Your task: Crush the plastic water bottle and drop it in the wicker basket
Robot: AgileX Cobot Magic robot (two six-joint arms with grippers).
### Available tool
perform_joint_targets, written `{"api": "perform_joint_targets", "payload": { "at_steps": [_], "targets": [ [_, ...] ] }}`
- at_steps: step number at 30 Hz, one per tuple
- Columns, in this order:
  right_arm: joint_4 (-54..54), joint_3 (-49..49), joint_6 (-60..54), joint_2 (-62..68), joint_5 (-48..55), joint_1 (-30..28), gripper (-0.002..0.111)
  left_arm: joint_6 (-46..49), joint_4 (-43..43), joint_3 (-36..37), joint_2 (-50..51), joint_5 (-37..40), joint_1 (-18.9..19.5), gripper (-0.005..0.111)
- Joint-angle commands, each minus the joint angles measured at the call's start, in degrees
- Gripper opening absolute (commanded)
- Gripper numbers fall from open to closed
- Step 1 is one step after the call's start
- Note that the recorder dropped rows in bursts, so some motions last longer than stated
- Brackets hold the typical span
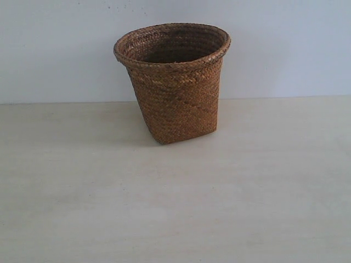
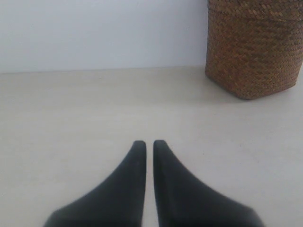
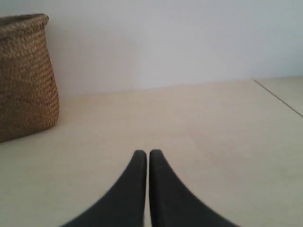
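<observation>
The wicker basket (image 1: pixel 174 82) stands upright at the back middle of the pale table, brown and woven, with a flared round rim. The plastic water bottle shows in no view; the basket's inside is mostly hidden from here. Neither arm appears in the exterior view. My left gripper (image 2: pixel 149 143) is shut and empty, well above the table, with the basket (image 2: pixel 254 47) ahead and off to one side. My right gripper (image 3: pixel 146 153) is shut too, holding nothing, and the basket (image 3: pixel 26 75) stands off to its other side.
A pale wooden table (image 1: pixel 175 203) stretches in front of a plain white wall (image 1: pixel 55 49). A seam or table edge (image 3: pixel 279 97) runs diagonally past the right gripper's far side.
</observation>
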Motion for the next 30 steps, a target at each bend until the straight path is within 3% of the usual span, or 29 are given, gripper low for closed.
{"api": "perform_joint_targets", "payload": {
  "at_steps": [1,4,30],
  "targets": [
    [-2.4,0.9,-0.5,-0.3,2.4,-0.1,0.000,-0.5,0.0,0.2,0.0,0.1,0.1,0.004],
    [-5.1,0.9,-0.5,-0.3,6.3,-0.1,0.000,-0.5,0.0,0.2,0.0,0.1,0.1,0.004],
    [-5.1,0.9,-0.4,-0.3,6.4,-0.1,0.000,0.0,0.0,0.2,0.0,0.1,0.1,0.004]
  ]
}}
